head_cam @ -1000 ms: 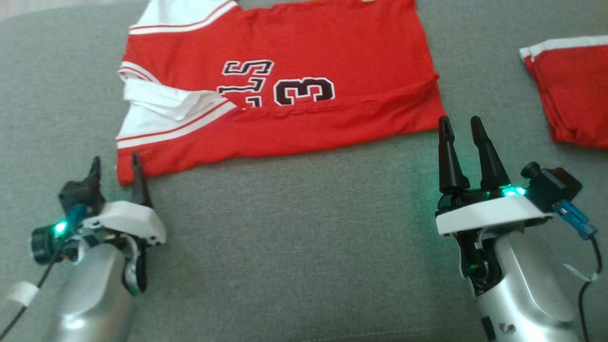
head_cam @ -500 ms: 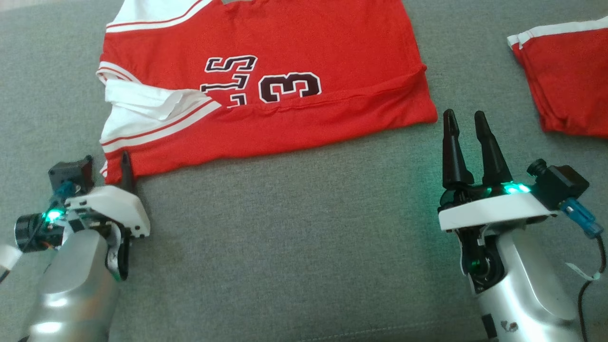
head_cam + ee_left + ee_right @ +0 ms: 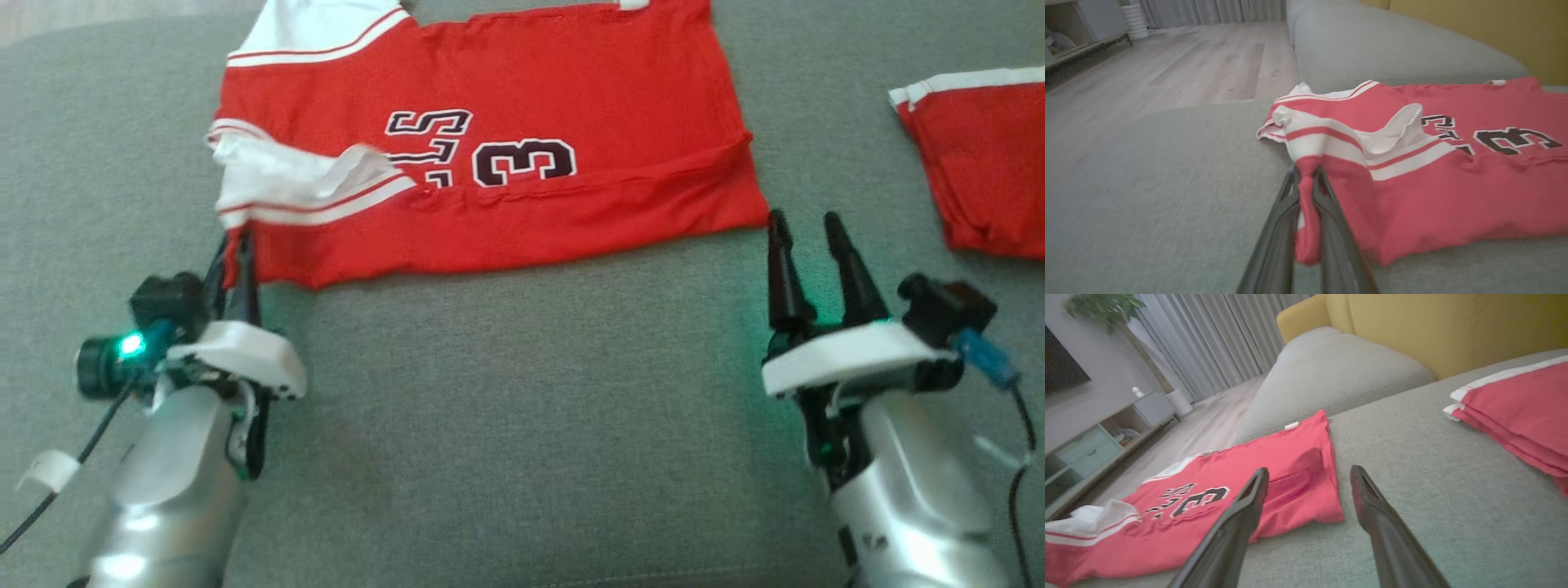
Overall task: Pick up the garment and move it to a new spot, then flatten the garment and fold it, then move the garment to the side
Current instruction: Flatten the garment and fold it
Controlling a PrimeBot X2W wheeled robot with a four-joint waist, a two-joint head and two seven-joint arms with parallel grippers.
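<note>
The left gripper (image 3: 235, 249) is clamped on the near-left corner of the red jersey (image 3: 571, 73), with fabric bunched between its fingers. The right gripper (image 3: 804, 224), fingers parted and empty, hovers just off the jersey's near-right corner. The jersey lies part-folded on a grey sofa cushion (image 3: 506, 408), with a second folded red garment (image 3: 988, 163) well to its right.

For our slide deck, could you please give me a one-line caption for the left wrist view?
Left gripper pinches the near corner of the red jersey lying on the grey sofa.
</note>
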